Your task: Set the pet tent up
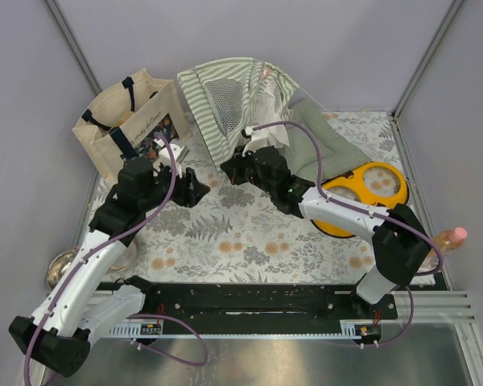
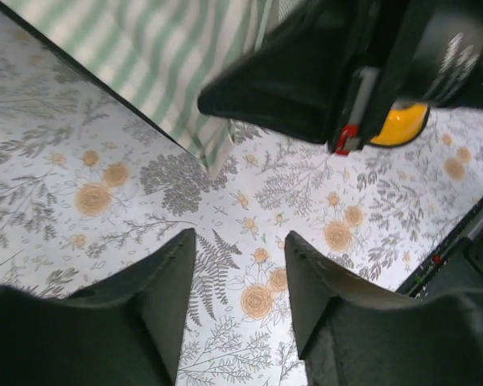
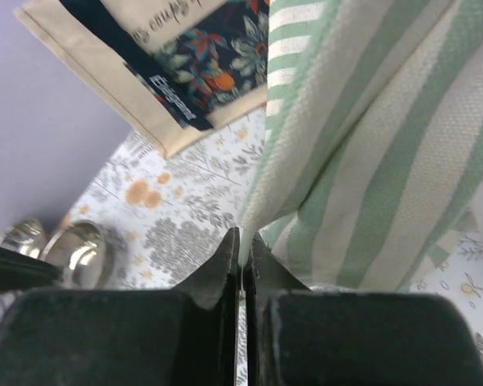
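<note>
The green-and-white striped fabric pet tent (image 1: 225, 96) is held up by the right gripper at the back middle of the table, over the grey floral tablecloth (image 2: 105, 177). The right gripper (image 3: 242, 237) has its fingers pressed together, pinching the tent's lower front hem. The left gripper (image 2: 240, 241) hangs just beside that corner, fingers partway apart with nothing between them. The beige canvas tote bag (image 1: 129, 129) stands left of the tent, and the green checked quilted cushion (image 1: 334, 145) lies to its right.
</note>
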Controlling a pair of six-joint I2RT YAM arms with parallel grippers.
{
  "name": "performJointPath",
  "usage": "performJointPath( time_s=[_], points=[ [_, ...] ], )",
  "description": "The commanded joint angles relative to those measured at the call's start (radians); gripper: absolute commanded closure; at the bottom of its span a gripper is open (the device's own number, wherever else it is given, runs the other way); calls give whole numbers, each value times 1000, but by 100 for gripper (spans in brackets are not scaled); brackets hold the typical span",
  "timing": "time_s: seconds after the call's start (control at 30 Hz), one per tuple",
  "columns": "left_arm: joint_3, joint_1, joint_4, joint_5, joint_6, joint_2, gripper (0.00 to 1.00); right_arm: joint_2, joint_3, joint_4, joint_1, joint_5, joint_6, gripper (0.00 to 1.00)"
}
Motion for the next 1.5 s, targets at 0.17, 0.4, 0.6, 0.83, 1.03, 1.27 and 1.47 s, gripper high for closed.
performJointPath(
  time_s=[0.17,0.4,0.6,0.83,1.03,1.27,1.47],
  points=[
    [-51,0,235,-336,-136,-126,2,-36,-112,-12,30,-14,-95,54],
    [3,0,327,-372,-190,-29,1,-275,-218,-197,31,96,-76,7],
    [119,-5,381,-154,-202,161,1,-502,-345,-326,31,162,-89,1],
    [273,-71,504,-85,-277,350,2,-675,-477,-449,31,248,-104,1],
    [425,-218,456,-207,-275,529,9,-793,-462,-595,31,365,-50,7],
    [543,-338,448,-347,-237,689,21,-856,-427,-744,31,425,8,13],
    [658,-444,277,-634,-169,795,39,-905,-435,-793,31,442,46,15]
  ],
)
